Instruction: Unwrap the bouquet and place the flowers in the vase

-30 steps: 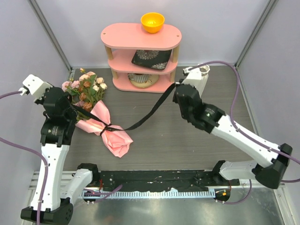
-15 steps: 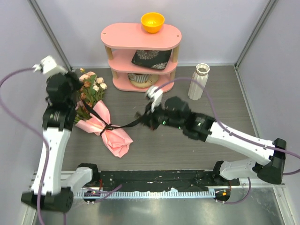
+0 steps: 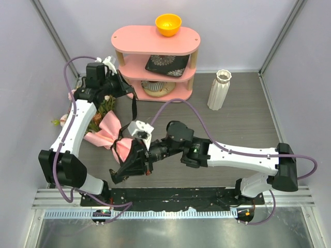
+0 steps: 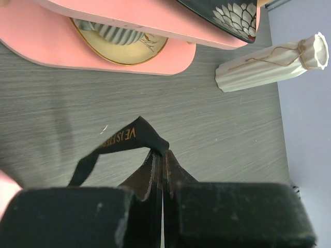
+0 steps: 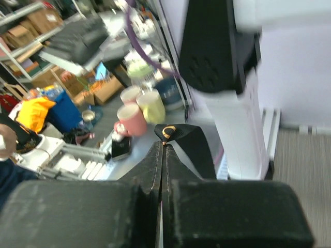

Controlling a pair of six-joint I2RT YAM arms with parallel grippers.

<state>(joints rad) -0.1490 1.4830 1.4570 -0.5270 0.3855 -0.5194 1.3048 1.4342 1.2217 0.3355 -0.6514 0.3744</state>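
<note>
The left gripper [image 3: 129, 92] sits in the upper left of the overhead view, just in front of the pink shelf [image 3: 155, 51]. Its jaws are clenched flat on a loop of the black ribbon [image 3: 134, 108]. In the left wrist view the left gripper [image 4: 163, 188] has no gap between its black fingers [image 4: 72, 217], and the ribbon [image 4: 124, 142], printed with gold lettering, arches out from between them over the grey table [image 4: 207, 119]. From that grip the ribbon drops towards the waist of the bouquet [image 3: 108, 126]. The bouquet lies on the table at centre left, its salmon-pink wrapping paper [image 3: 124, 150] fanned out below the knot, with the flowers [image 3: 102, 109] partly hidden behind the left arm. The right gripper [image 3: 115, 174] is at lower left of centre, just below the wrapping. It is also closed tight, and the right wrist view shows the right gripper [image 5: 161, 181] pinching another stretch of the ribbon [image 5: 189, 144] that sticks up past its tips. The vase [image 3: 219, 90] stands upright at upper right of centre, well apart from both grippers and the bouquet. An orange bowl [image 3: 168, 24] sits on top of the shelf.
</note>
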